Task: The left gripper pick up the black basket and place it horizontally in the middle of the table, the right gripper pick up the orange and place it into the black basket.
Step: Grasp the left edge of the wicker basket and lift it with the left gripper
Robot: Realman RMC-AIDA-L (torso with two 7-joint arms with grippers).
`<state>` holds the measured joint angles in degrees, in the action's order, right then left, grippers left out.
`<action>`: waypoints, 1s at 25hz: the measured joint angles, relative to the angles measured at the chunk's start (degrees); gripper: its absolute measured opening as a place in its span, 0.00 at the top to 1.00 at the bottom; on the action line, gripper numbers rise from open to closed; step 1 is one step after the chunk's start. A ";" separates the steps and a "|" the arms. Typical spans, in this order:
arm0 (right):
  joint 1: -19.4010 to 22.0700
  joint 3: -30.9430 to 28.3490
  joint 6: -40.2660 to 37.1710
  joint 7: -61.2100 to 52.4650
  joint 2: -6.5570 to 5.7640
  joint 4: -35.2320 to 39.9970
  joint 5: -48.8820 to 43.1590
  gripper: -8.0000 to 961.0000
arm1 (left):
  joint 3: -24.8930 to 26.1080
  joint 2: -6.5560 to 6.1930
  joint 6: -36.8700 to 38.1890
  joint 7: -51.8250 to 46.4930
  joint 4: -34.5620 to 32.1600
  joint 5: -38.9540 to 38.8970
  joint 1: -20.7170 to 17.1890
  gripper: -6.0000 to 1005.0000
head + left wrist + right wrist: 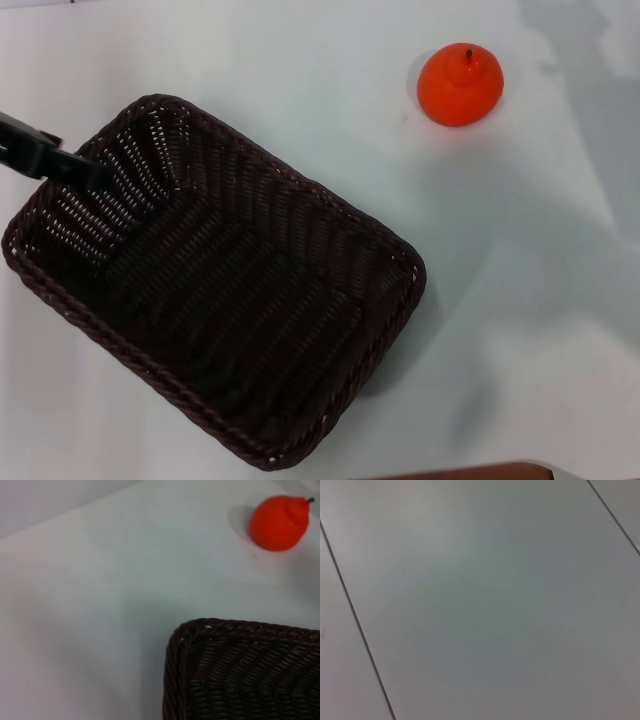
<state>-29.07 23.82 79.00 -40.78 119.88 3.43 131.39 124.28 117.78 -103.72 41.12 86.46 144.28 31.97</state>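
On the pale table (pixel 250 60), the left gripper (pixel 85 170) meets the basket (pixel 215 280) rim, finger state indiscernible, the orange (pixel 460 84) lying well apart.

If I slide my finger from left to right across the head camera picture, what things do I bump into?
left gripper at the basket's rim → black basket → orange, all on the table.

The black basket (pixel 215 280) sits skewed on the table (pixel 520 300), open side up. The orange (pixel 459 84) rests well apart, stem nub upward.
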 joint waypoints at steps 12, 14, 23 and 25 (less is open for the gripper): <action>0.24 -0.64 -0.52 0.39 -0.17 0.00 0.00 0.42 | -2.32 3.08 8.29 1.44 -5.12 4.25 1.14 0.20; 0.24 -0.76 -0.58 0.44 -0.20 0.00 0.00 0.42 | -2.99 3.31 8.38 1.48 -4.49 4.29 1.02 0.20; 0.37 -1.37 -0.66 0.35 -0.27 0.73 0.00 0.42 | -2.62 3.80 7.83 1.18 0.58 4.35 -0.13 0.20; 0.33 -1.41 -0.88 0.34 -0.27 0.74 0.00 0.42 | -2.71 3.86 8.06 1.23 0.38 4.37 -0.27 0.21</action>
<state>-28.74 22.41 78.13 -40.44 119.62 4.17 131.39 121.57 121.64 -95.66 42.36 86.84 148.65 31.70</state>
